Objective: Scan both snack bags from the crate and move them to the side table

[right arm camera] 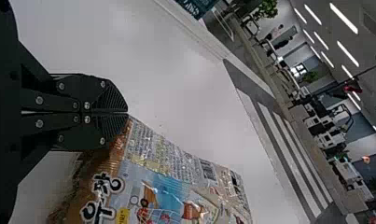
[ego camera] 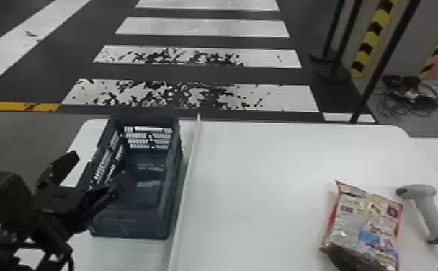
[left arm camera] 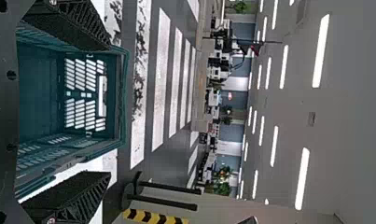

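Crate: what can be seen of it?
The crate is an open-topped, dark blue-green box, apparently rigid plastic, with slotted walls. It stands upright on the white table, left of a pale ridge; the visible part of its floor is bare. The left gripper hangs open at its left side; whether they touch, I cannot tell.

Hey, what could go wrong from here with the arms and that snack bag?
The left gripper is open at the crate, so a finger could catch its wall. The right gripper is shut beside the snack bag; whether it grips is unclear, and any hold might slip. The scanner, close beside the bag, could get knocked.
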Controlling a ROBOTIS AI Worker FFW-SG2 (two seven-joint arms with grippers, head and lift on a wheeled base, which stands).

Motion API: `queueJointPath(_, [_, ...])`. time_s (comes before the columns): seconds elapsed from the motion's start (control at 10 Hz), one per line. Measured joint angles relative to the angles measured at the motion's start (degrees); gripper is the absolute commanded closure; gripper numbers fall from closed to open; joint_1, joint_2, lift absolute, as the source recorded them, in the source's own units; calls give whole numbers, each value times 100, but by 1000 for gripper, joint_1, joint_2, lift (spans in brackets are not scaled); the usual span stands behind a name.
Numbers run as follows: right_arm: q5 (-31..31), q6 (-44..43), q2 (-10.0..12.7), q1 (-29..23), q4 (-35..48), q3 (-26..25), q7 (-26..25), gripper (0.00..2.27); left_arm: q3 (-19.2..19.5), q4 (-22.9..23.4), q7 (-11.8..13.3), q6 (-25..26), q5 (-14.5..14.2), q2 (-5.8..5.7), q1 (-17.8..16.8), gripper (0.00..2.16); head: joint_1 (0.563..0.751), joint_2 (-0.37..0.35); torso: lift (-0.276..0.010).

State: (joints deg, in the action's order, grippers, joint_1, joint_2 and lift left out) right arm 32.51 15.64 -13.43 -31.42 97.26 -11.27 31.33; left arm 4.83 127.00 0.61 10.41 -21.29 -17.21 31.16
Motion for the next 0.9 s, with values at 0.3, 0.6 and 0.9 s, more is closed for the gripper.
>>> queueJointPath(0.3, [100, -52, -27, -154, -31, -236, 85, 2253, -3, 8, 0, -8, -18, 17, 4, 36, 695, -44, -95])
queueJointPath(0.6, [200, -73, -35, -232, -24, -469, 93, 2253, -12, 17, 1, -20, -18, 31, 31, 36, 695, -78, -95])
queueJointPath(0.9, [278, -69, -110, -188, -23, -611, 64, 2253, -8, 13, 32, -79, -24, 27, 48, 36, 695, -104, -95])
